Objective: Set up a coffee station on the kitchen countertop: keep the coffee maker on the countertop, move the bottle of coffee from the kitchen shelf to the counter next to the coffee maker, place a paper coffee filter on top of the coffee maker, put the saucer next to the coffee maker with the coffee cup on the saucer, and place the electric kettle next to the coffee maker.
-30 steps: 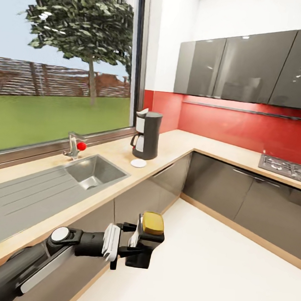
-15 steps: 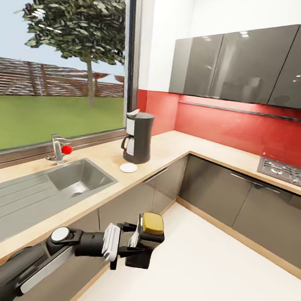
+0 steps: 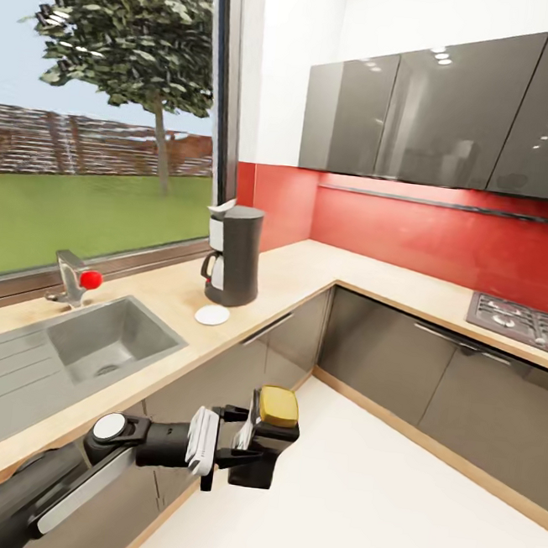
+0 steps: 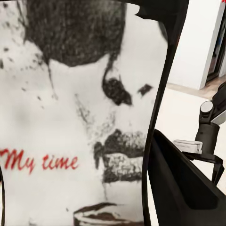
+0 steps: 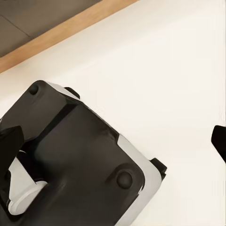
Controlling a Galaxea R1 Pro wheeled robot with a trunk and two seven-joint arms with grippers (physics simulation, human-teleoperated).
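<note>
a glossy black left arm (image 3: 49, 487) with a silver side panel, white round joint cap and white wrist band.

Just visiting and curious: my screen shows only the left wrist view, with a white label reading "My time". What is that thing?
Observer: In the head view it is the bottle of coffee, dark with a yellow-tan lid, clamped in the left end effector.
Visitor: Is it on the counter yet?
Observer: No, it is held out over the white floor, apart from the kitchen countertop.
Visitor: Anything waiting up there?
Observer: The coffee maker, with a white saucer beside it.
</note>
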